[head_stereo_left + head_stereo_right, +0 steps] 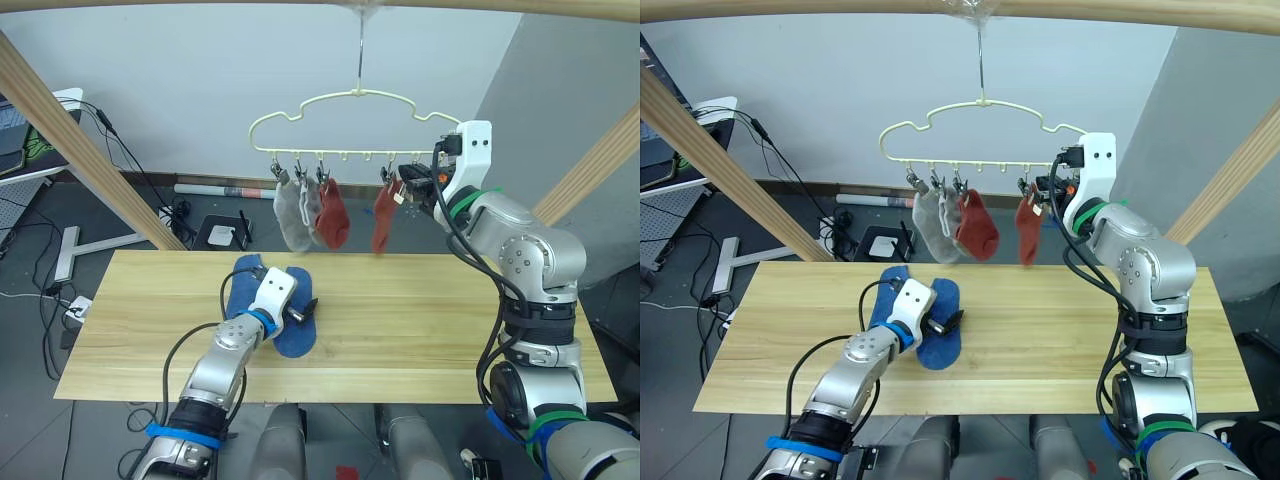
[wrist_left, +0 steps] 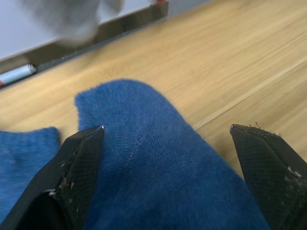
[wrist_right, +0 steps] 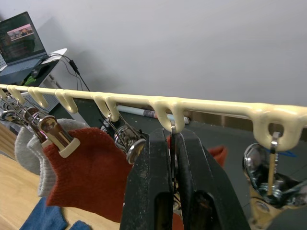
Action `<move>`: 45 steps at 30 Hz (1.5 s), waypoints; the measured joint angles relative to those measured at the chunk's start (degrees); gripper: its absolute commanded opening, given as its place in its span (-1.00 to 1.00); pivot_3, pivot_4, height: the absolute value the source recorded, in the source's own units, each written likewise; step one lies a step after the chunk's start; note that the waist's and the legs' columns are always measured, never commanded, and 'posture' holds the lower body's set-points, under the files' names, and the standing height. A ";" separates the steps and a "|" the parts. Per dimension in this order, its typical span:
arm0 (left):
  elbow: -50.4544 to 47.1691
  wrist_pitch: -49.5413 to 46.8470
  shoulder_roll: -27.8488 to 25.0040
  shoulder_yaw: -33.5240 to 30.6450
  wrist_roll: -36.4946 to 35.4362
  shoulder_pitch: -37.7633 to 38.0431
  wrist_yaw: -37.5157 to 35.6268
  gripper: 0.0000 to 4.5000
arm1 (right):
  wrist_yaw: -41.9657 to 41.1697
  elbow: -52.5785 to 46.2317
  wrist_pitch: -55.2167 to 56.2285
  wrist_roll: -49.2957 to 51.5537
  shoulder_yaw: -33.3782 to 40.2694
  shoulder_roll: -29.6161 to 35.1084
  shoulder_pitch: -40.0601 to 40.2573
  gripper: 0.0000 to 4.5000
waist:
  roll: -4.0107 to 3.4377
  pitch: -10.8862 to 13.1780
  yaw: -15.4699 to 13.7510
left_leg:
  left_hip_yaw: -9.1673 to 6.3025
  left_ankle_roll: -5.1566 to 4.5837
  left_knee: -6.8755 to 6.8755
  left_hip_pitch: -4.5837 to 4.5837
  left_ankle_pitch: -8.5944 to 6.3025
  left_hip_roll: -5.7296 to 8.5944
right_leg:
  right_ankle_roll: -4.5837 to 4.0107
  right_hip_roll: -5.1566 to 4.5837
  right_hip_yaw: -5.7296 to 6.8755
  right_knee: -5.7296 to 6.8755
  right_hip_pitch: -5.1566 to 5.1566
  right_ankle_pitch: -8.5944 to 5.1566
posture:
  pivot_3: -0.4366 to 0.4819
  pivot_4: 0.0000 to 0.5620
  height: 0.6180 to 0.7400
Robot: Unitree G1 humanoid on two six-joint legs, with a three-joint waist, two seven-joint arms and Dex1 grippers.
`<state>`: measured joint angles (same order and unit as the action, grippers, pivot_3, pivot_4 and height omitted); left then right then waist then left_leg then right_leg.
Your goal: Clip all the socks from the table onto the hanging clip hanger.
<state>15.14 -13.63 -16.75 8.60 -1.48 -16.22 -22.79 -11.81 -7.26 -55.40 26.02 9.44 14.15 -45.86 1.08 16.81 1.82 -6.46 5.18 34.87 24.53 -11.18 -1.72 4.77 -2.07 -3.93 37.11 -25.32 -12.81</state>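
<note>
Four clipped: two grey socks (image 1: 293, 214), two red socks (image 1: 333, 214) hang from clip hanger (image 1: 345, 100).
Left: two blue socks (image 1: 290, 325) mid-tabletop (image 1: 450, 320).
Left hand (image 2: 165, 143): spread over one.
Right hand (image 3: 173, 163): clenched on a clip (image 3: 173, 143).

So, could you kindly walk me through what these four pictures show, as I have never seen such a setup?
This is a two-armed humanoid robot. Two pictures come from its head cameras, looking down; the other two from cameras on each wrist. On the light wooden plank table lie two blue ankle socks. The left pincer is open, its black fingers either side of one blue sock. Above hangs a pale yellow cloud-shaped wire clip hanger, already carrying two grey socks and two red socks. The right pincer is shut on a metal clip's wire under the hanger's bar.
</note>
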 measured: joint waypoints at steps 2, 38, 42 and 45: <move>1.48 0.81 0.43 0.06 0.73 -0.47 0.34 0.93 | 0.14 -0.23 -0.22 0.00 -0.01 0.07 0.00 -1.00 | 0.00 0.00 0.03 | 0.00 0.00 0.00 0.00 0.00 0.00 | 0.00 0.00 0.00 0.00 0.00 0.00 | 0.00 0.11 1.00; -16.79 2.35 18.68 5.53 -5.86 -1.23 -3.88 -0.99 | 6.19 3.14 -17.27 5.75 10.49 -1.20 -8.31 -1.00 | -0.03 -0.04 0.18 | 0.00 -0.01 0.01 -0.06 0.00 0.01 | 0.05 0.00 -0.01 -0.03 0.10 -0.02 | -0.07 0.05 1.00; -15.94 1.34 21.92 4.54 -7.77 -4.37 -0.81 -0.99 | 7.98 3.71 -20.32 6.59 12.79 -1.68 -9.65 -1.00 | -0.02 -0.03 0.05 | 0.00 -0.02 0.07 -0.01 0.01 0.04 | 0.12 -0.01 -0.01 -0.07 0.11 -0.03 | -0.11 0.03 1.00; -13.39 1.69 22.92 4.53 -8.42 -6.62 1.04 -0.99 | 8.72 3.75 -21.85 6.85 14.03 -2.11 -10.25 -1.00 | -0.02 -0.03 0.06 | -0.01 -0.02 0.08 -0.01 0.01 0.04 | 0.11 -0.01 0.00 -0.06 0.11 -0.03 | -0.13 0.03 1.00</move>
<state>1.75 -11.94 6.16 13.13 -9.89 -22.84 -21.75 -3.09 -3.51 -77.25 32.87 23.47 12.04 -56.11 1.06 16.77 1.88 -6.47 5.17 34.95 24.52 -11.17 -1.67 4.89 -2.08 -3.93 37.05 -25.21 -12.84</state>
